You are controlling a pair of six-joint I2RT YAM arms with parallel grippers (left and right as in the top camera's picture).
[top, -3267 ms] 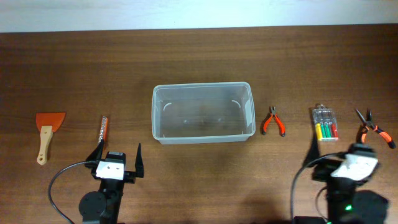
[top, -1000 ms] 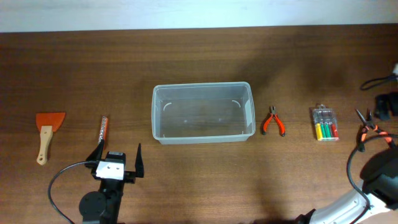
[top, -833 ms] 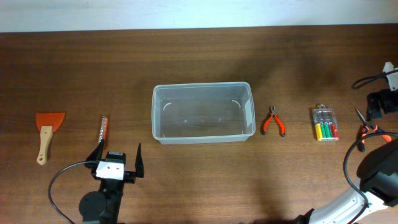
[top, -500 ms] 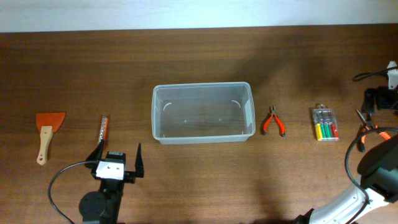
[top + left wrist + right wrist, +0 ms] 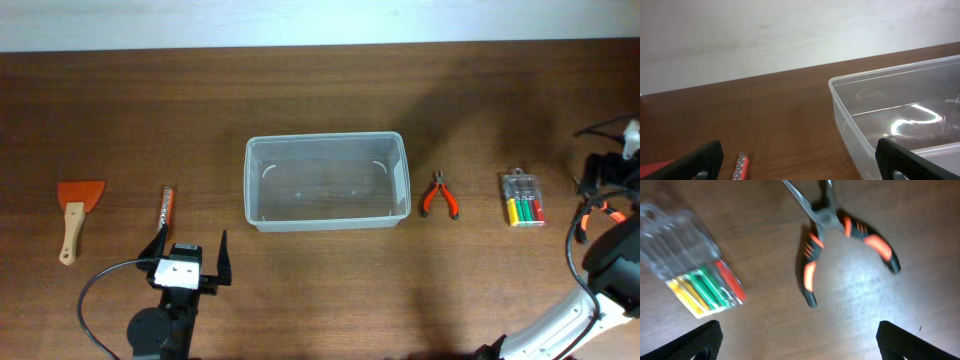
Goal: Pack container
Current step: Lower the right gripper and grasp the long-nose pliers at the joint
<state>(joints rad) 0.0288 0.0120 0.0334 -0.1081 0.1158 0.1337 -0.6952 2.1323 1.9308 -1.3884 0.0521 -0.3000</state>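
You are just starting: the container (image 5: 327,190) is sitting empty, left fingers (image 5: 702,159) spread, right fingers (image 5: 702,337) spread above the pliers (image 5: 826,216).

No legible txt, labels, brand names or nos. in any view. Clear plastic pack with yellow, green and red pieces (image 5: 690,265), left side of the right wrist view, is blurred, so any print on it can't be made out; in the overhead view, right of centre, it is too small to read.
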